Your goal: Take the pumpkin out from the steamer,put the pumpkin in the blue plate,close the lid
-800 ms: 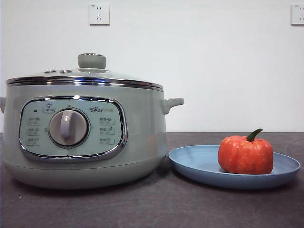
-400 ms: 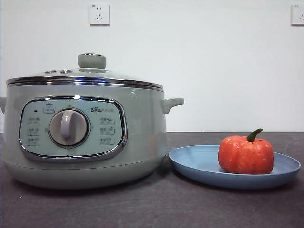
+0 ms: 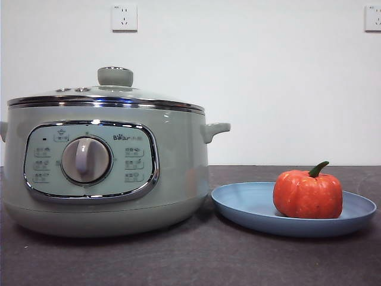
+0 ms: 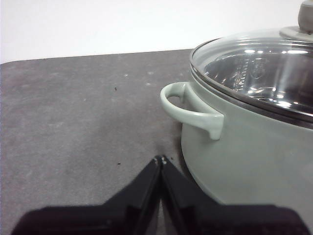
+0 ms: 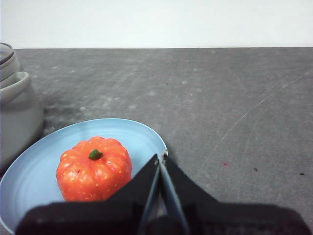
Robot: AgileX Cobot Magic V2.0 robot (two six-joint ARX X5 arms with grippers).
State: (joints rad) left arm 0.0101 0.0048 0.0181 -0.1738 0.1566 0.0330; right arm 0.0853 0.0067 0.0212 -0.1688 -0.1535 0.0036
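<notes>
pumpkin sits on plate | lid on steamer, task looks done | right gripper jaws together, nearer pumpkin | left gripper together, beside steamer handle

Right gripper: jaws pressed together, tips meeting, empty, above tabletop. Tips overlap near rim of blue plate; contact with rim cannot be judged. Pumpkin sits upright on plate just beside jaws, clear of them, green stem up, orange skin with pale speckles. Steamer beyond plate, far from jaws, pale green wall and side handle only partly in view. Tabletop dark grey, scratched.
</notes>
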